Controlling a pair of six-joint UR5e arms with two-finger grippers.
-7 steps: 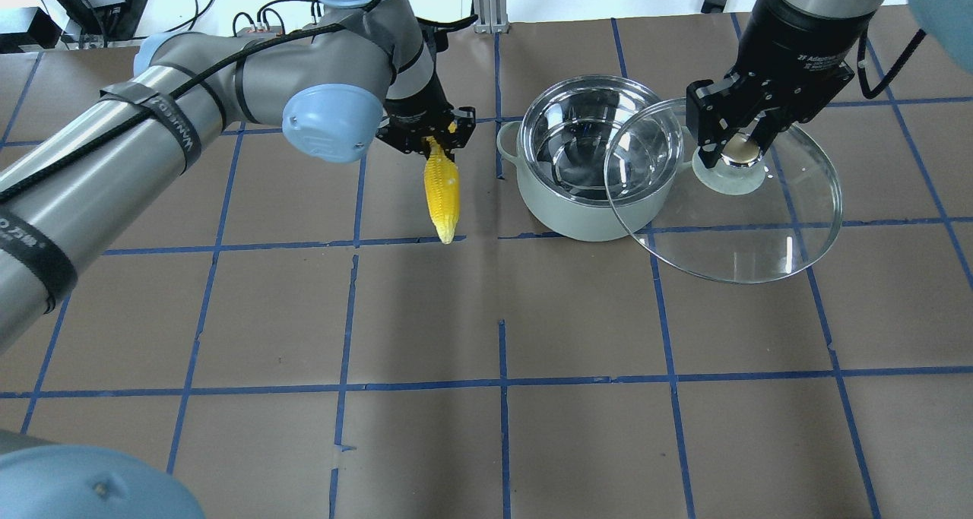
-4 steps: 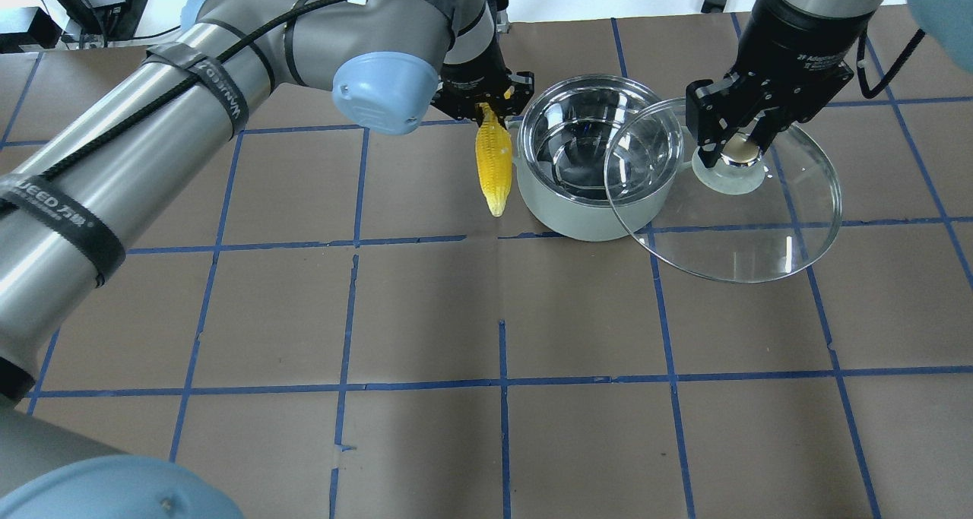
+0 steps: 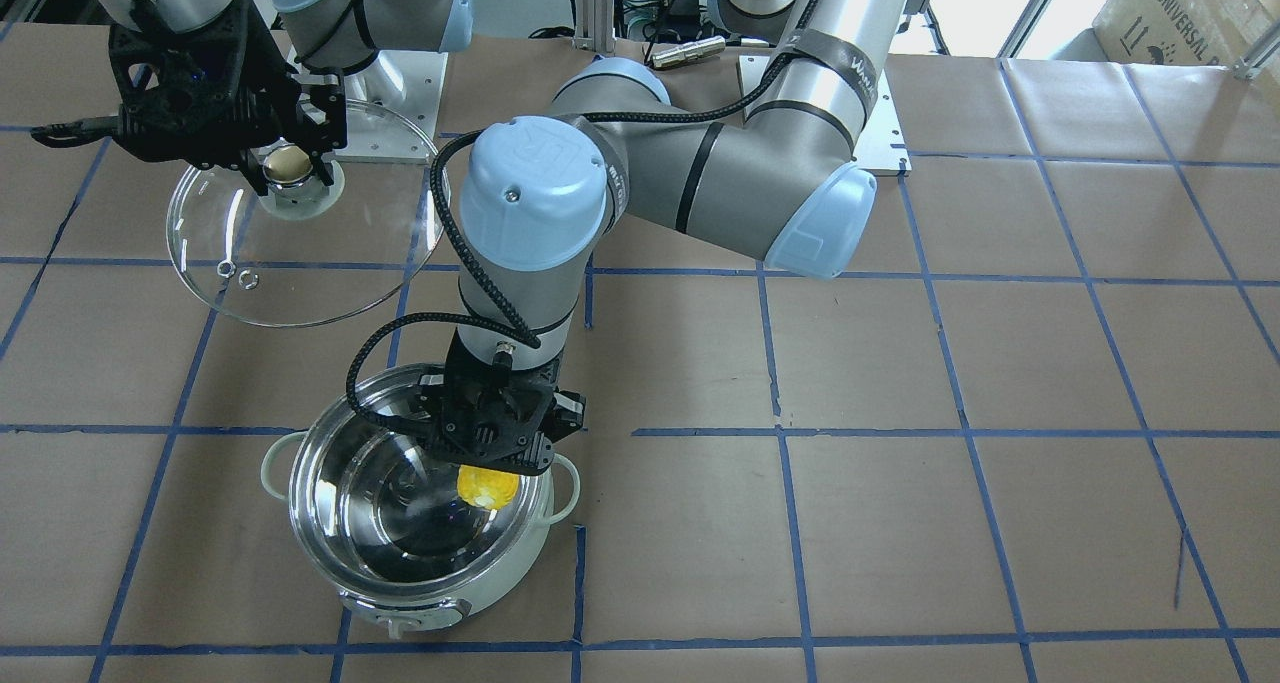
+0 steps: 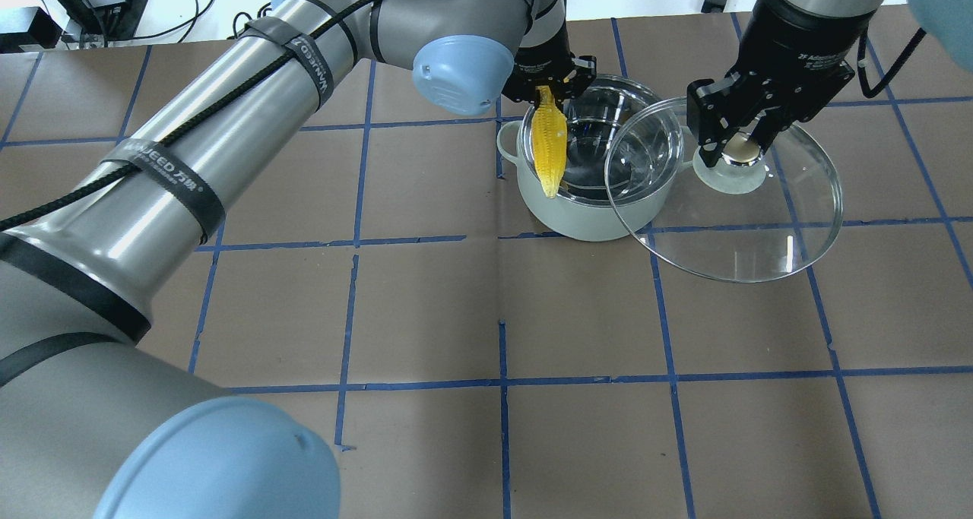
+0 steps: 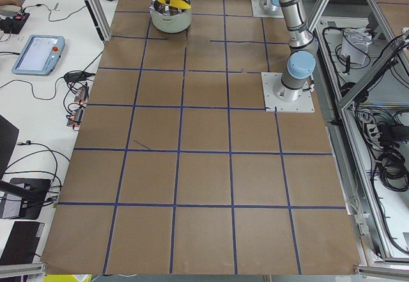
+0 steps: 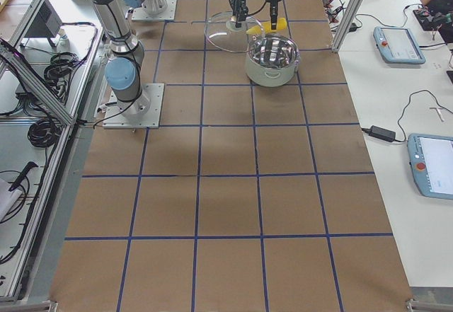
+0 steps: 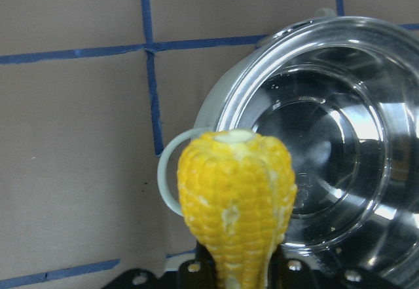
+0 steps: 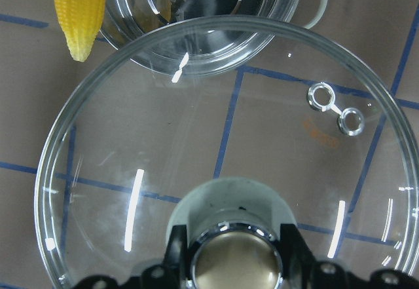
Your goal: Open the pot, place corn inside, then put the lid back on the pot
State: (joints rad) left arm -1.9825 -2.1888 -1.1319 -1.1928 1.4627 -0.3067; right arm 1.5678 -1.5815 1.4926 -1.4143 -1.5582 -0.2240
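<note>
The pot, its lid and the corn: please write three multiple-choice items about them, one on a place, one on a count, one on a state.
1. Where is the corn?
A. flat on the table
B. hanging from the left gripper over the rim of the pot
C. lying in the bowl

2. How many vent rings has the lid?
A. none
B. two
C. four

3. What is the lid's state?
A. closing the pot
B. held by its knob in the right gripper, beside the pot
C. lying untouched on the table

Key: 1 B, the cob hangs point-down from that gripper; 2 B, the right wrist view shows two; 3 B, the jaws clamp the knob and the pot is open.
</note>
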